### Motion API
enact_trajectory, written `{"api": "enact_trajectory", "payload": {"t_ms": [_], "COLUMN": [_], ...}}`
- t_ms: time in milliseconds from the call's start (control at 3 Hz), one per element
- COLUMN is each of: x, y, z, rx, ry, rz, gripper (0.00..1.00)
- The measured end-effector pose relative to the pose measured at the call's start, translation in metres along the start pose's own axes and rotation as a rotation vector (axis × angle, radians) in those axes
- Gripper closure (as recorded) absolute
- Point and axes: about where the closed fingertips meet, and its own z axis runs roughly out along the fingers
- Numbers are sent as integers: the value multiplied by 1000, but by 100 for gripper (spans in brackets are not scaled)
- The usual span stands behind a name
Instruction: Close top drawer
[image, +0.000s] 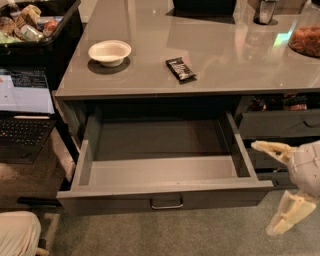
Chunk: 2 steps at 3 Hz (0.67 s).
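Observation:
The top drawer (165, 197) is a wide grey drawer pulled far out from under the grey counter (200, 55). It is empty inside, and a small metal bar pull (167, 202) sits at the centre of its flat front. My gripper (277, 187) is at the lower right, just beyond the drawer's right front corner and apart from it. Its two cream fingers (272, 146) are spread wide and hold nothing.
On the counter are a white bowl (110, 52), a dark snack bar (180, 68) and a dish of orange food (306, 39). Narrower grey drawers (280, 123) stand to the right, the upper one ajar. A laptop (25, 107) and a black bin of snacks (35, 25) are at left.

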Motion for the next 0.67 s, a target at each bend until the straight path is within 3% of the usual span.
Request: {"api": "enact_trajectory", "payload": {"t_ms": [667], "x": [51], "y": [30], "z": [47], "rx": [-62], "ry": [-7], "rz": [73], "gripper": [42]}}
